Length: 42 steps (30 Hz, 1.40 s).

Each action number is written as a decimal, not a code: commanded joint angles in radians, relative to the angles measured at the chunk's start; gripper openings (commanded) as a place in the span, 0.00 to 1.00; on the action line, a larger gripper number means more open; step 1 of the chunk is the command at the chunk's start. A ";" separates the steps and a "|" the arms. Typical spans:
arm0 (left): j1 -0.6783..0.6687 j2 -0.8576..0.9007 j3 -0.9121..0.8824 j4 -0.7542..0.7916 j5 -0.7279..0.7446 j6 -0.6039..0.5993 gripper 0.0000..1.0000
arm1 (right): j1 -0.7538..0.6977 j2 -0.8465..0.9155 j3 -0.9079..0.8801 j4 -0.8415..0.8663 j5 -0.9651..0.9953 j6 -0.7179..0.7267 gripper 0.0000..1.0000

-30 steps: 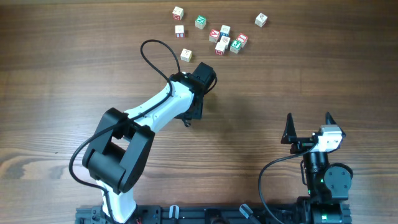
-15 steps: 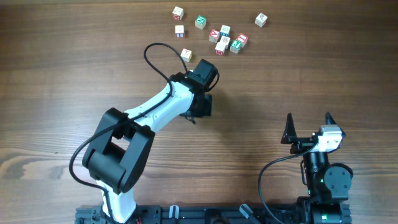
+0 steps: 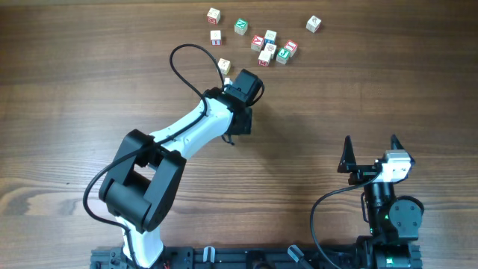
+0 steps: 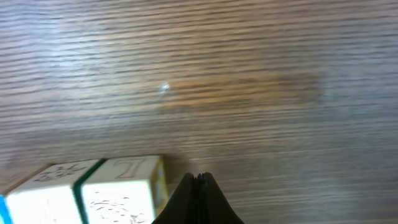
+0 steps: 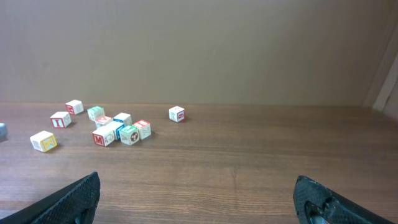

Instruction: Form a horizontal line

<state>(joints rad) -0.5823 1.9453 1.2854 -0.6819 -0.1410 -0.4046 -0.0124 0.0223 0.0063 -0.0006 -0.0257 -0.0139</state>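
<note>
A row of cubes shows beside the left gripper; the other small wooden letter cubes lie loose at the table's far side. A cluster of cubes (image 3: 272, 47) with red, green and blue faces sits there, seen too as the cluster (image 5: 118, 131) in the right wrist view. A lone pale cube (image 3: 223, 66) with a yellow side lies nearer, beyond the left gripper (image 3: 236, 76). In the left wrist view the end of the row sits just left of the left gripper (image 4: 198, 177), which is shut and empty. The right gripper (image 3: 370, 146) stays open and empty near its base, far from the cubes.
Single cubes lie at the far left (image 3: 214, 14), below it (image 3: 216, 36), a green-faced one (image 3: 240, 27), and one far right (image 3: 314, 24). A black cable (image 3: 179, 63) loops off the left arm. Bare wooden tabletop (image 5: 205, 168) stretches ahead of the right gripper (image 5: 196, 186).
The left arm's wrist has turned and shifted slightly toward the lone pale cube. The cubes and the right arm have not moved.
</note>
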 commanded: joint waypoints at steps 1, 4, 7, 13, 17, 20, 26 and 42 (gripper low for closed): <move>0.003 -0.017 -0.008 -0.011 -0.080 0.005 0.04 | -0.002 -0.005 -0.001 0.003 -0.010 -0.011 1.00; 0.003 -0.017 -0.008 -0.014 -0.090 0.005 0.04 | -0.002 -0.005 -0.001 0.003 -0.010 -0.011 1.00; 0.003 -0.017 -0.008 -0.025 -0.119 0.005 0.04 | -0.002 -0.005 -0.001 0.003 -0.010 -0.012 1.00; 0.003 -0.017 -0.009 -0.029 -0.118 0.005 0.04 | -0.002 -0.005 -0.001 0.003 -0.010 -0.011 1.00; 0.003 -0.017 -0.008 -0.011 -0.067 0.005 0.04 | -0.002 -0.005 -0.001 0.003 -0.010 -0.011 1.00; 0.006 -0.027 0.002 0.059 0.031 -0.005 0.04 | -0.002 -0.005 -0.001 0.003 -0.010 -0.012 1.00; 0.167 -0.067 0.176 0.061 0.032 -0.023 0.04 | -0.002 -0.005 -0.001 0.003 -0.010 -0.011 1.00; 0.779 -0.068 0.201 -0.039 0.066 -0.074 0.05 | -0.002 -0.005 -0.001 0.003 -0.010 -0.011 1.00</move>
<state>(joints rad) 0.1276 1.8904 1.4792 -0.6991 -0.0818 -0.4694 -0.0124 0.0223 0.0063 -0.0006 -0.0257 -0.0139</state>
